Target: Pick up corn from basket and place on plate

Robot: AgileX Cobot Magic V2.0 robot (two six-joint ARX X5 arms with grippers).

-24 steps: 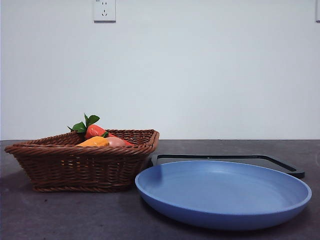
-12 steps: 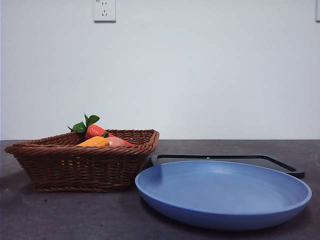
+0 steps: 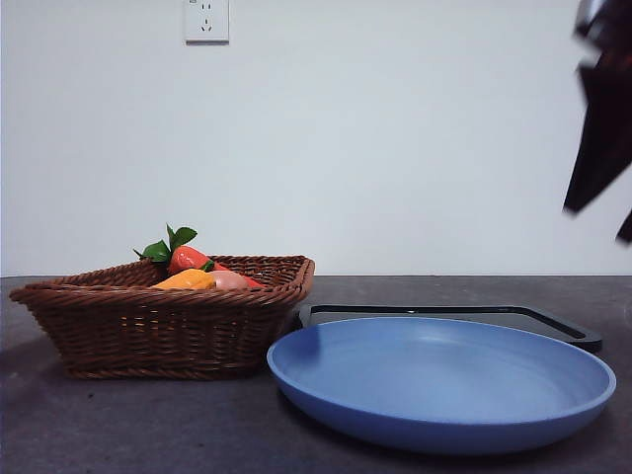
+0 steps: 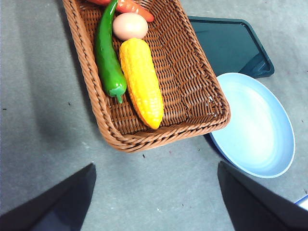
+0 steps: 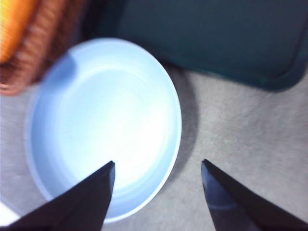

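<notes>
You've got the corn (image 4: 141,82) lying in the basket (image 4: 197,91), hemmed by a green pepper (image 4: 107,57) touching one long side and a pinkish egg-like item (image 4: 130,26) at its far end, w/ a carrot (image 4: 126,6) beyond that. The plate (image 3: 439,380) sits just right of the basket, nothing on it, black tray (image 3: 553,326) behind it. Left gripper (image 4: 154,192) hangs short of the basket's near side, jaws wide apart, holding nothing; right gripper (image 5: 159,192) is over the plate, jaws likewise spread & holding nothing, showing as a dark blur at the front view's top right.
</notes>
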